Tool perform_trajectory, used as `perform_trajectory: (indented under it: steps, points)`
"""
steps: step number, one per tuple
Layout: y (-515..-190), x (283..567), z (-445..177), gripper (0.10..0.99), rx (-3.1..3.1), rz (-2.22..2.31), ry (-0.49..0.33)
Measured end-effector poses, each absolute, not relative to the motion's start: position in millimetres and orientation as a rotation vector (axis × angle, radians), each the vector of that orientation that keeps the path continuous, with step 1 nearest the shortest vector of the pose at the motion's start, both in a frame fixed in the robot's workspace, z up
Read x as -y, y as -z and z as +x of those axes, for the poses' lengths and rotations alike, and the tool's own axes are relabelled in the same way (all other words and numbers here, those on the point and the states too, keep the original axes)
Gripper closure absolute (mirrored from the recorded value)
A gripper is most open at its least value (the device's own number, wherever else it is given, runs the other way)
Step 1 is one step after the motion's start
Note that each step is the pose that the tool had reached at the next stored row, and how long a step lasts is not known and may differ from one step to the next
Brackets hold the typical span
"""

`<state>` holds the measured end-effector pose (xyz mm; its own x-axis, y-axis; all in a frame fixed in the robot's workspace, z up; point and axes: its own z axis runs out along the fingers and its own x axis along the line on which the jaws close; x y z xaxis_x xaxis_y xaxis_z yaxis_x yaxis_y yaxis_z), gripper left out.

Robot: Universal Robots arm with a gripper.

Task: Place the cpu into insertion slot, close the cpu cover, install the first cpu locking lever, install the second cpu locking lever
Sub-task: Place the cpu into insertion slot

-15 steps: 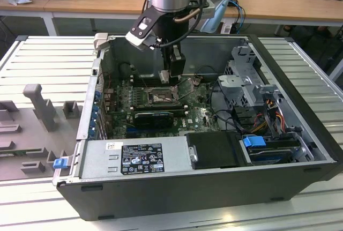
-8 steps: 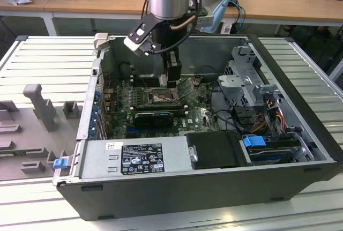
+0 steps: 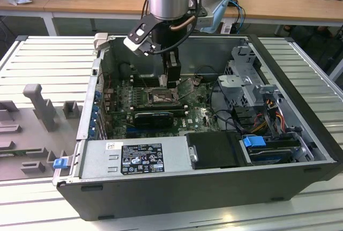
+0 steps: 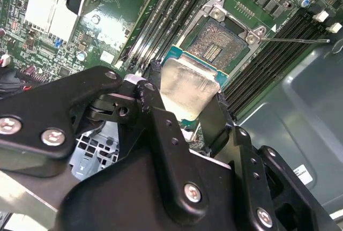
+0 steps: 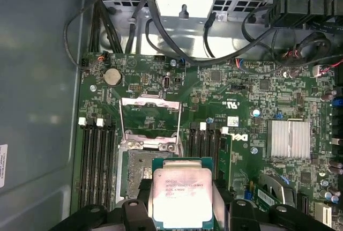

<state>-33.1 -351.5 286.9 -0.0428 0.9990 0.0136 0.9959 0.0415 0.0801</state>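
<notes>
Black end effector (image 4: 186, 99) pinches the flat silver-beige square cpu (image 5: 182, 196) just above the dark-centred, metal-rimmed insertion slot (image 4: 216, 45); the thin silvery cpu cover (image 5: 150, 101) frame stands open. Seating, closing and locking all look undone.

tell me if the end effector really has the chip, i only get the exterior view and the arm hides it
observer: yes. In the second wrist view the end effector is shut on the chip, with the chip's silver face showing between the fingers.
operator: is anything seated on the board
observer: no. In the second wrist view the socket is bare, with its contact field uncovered. The chip is beside it, not in it.
operator: is the way in open
observer: in the first wrist view the cover is swung open and off the socket.
</notes>
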Motion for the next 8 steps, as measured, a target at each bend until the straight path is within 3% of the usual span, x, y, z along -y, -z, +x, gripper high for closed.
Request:
perform_trajectory:
  steps: [8]
  points:
    - [-287.0,351.5,-33.1,0.557,-2.227,2.148,-0.104]
